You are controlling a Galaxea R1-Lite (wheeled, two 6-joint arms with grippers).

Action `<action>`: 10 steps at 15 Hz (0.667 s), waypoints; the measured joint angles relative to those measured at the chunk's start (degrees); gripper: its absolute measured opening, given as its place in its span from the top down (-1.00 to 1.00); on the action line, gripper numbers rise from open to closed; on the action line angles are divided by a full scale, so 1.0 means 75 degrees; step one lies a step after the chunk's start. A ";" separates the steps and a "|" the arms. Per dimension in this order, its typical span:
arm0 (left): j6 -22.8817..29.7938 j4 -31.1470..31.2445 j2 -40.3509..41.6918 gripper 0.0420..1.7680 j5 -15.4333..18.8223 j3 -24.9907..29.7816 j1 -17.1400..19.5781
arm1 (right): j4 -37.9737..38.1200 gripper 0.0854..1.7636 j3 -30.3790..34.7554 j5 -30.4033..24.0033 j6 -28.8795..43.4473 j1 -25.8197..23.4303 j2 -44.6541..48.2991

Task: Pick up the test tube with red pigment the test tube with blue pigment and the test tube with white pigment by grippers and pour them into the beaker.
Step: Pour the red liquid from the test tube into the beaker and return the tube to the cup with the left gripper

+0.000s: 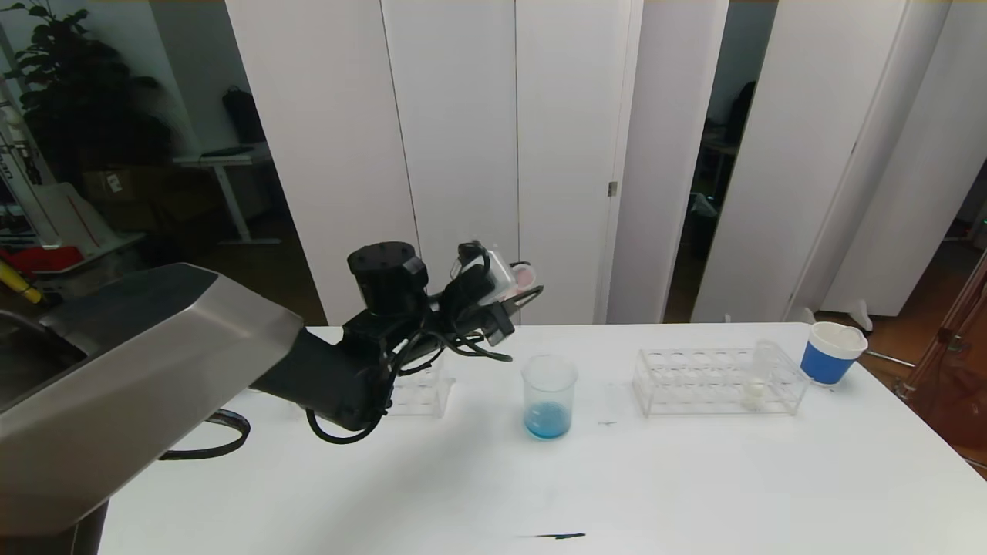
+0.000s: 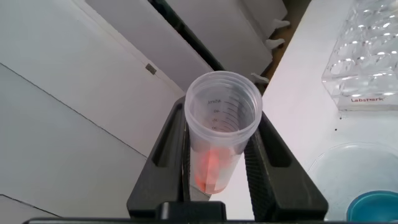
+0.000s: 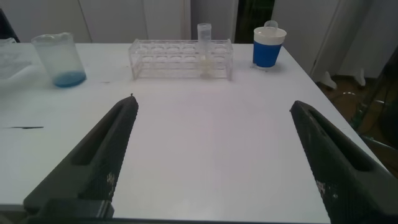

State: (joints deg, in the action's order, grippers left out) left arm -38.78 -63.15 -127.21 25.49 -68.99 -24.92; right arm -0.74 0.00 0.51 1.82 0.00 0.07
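Observation:
My left gripper is raised above the table, up and to the left of the beaker, shut on the test tube with red pigment. In the left wrist view that tube sits between the black fingers, open mouth towards the camera and orange-red liquid at its bottom. The beaker stands mid-table with blue liquid in it. The test tube with white pigment stands in the right rack. The test tube with blue pigment is in the paper cup. My right gripper hangs open over bare table.
A second clear rack stands behind my left arm, partly hidden. A blue-banded paper cup is at the far right by the table edge. A thin dark mark lies near the front edge.

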 joint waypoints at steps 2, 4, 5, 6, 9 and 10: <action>-0.0909 0.0003 -0.0154 0.37 0.0076 0.0000 0.0031 | 0.0002 -0.99 0.0000 0.0005 0.0003 0.0000 0.0000; -0.1827 -0.0003 -0.0301 0.37 0.0088 0.0018 0.0055 | 0.0002 -0.99 0.0000 0.0002 0.0003 0.0000 0.0000; -0.2212 0.0000 -0.0371 0.37 0.0093 0.0047 0.0055 | 0.0002 -0.99 0.0000 0.0005 0.0000 0.0000 0.0000; -0.2415 0.0000 -0.0434 0.37 0.0096 0.0062 0.0052 | 0.0002 -0.99 0.0000 0.0002 0.0000 0.0000 -0.0003; -0.2991 -0.0158 -0.0616 0.37 0.0062 0.0076 0.0029 | 0.0002 -0.99 0.0000 0.0000 0.0003 0.0000 0.0000; -0.3127 -0.0190 -0.0668 0.37 0.0037 0.0076 0.0015 | 0.0002 -0.99 0.0000 0.0002 0.0003 0.0000 0.0000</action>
State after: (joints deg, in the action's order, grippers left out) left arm -62.23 -64.57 -132.22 25.77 -68.41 -24.81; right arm -0.73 0.00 0.52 1.84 0.00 0.07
